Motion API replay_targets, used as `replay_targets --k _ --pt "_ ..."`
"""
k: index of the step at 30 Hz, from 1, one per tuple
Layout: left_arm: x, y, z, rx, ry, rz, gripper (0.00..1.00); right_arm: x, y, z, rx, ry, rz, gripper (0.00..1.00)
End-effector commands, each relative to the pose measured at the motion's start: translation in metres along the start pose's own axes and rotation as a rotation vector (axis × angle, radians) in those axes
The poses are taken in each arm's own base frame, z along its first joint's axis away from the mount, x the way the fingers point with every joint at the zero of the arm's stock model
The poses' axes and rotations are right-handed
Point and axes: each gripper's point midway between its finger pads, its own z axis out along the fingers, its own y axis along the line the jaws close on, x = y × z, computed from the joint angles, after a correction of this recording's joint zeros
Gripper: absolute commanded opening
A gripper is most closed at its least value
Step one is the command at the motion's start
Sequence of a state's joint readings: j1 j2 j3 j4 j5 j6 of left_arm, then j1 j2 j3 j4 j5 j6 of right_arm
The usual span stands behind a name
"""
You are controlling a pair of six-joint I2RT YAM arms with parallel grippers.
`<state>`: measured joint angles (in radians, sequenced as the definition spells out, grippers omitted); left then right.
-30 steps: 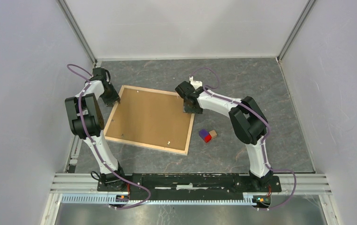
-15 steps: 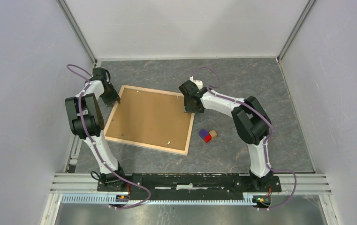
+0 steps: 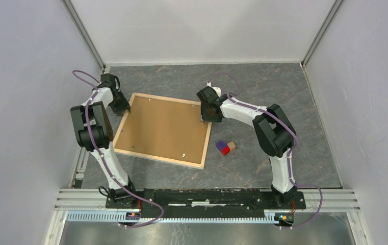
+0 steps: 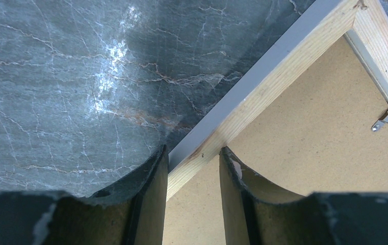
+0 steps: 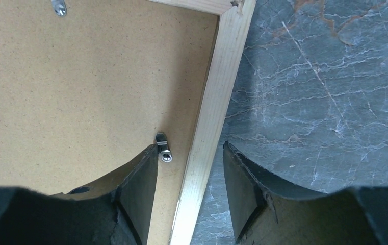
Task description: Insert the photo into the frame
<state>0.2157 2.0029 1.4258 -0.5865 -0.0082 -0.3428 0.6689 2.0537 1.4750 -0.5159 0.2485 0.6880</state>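
The frame (image 3: 156, 157) lies back side up on the table, with the brown backing board (image 3: 161, 127) seated in it. The photo is hidden. My left gripper (image 3: 124, 108) is at the frame's far left corner. In the left wrist view it (image 4: 194, 153) straddles the left slat (image 4: 283, 76), and both fingertips touch the slat. My right gripper (image 3: 205, 118) is at the frame's right side near the far corner. In the right wrist view it (image 5: 190, 150) is open astride the right slat (image 5: 217, 92), with a gap on each side.
A small cluster of purple, red and tan blocks (image 3: 226, 147) lies on the table right of the frame. Metal retaining clips sit on the backing board (image 4: 383, 121) (image 5: 163, 147). The enclosure wall stands close behind the left arm.
My right gripper has turned a little, nearly in place, at the frame's right side. The left arm and the frame have not moved.
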Motion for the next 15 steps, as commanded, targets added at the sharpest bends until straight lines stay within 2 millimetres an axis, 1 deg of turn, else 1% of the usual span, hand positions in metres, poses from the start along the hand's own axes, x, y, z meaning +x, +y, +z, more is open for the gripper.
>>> replay_targets --k 1,7,10,11,15 --pt "0.015 -0.002 0.017 -0.019 0.041 -0.089 0.24 0.004 -0.008 0.019 0.038 0.006 -0.01 0.55" --pt "0.015 -0.002 0.017 -0.019 0.041 -0.089 0.24 0.003 -0.014 0.021 0.082 0.007 0.014 0.5" --pt "0.015 -0.002 0.017 -0.02 0.042 -0.092 0.24 0.008 -0.015 0.02 0.098 0.025 0.042 0.47" --pt "0.016 -0.002 0.018 -0.02 0.043 -0.092 0.24 0.012 -0.017 0.018 0.112 0.034 0.056 0.46" --pt "0.015 -0.002 0.018 -0.017 0.043 -0.096 0.24 0.019 -0.018 0.01 0.146 0.012 0.104 0.37"
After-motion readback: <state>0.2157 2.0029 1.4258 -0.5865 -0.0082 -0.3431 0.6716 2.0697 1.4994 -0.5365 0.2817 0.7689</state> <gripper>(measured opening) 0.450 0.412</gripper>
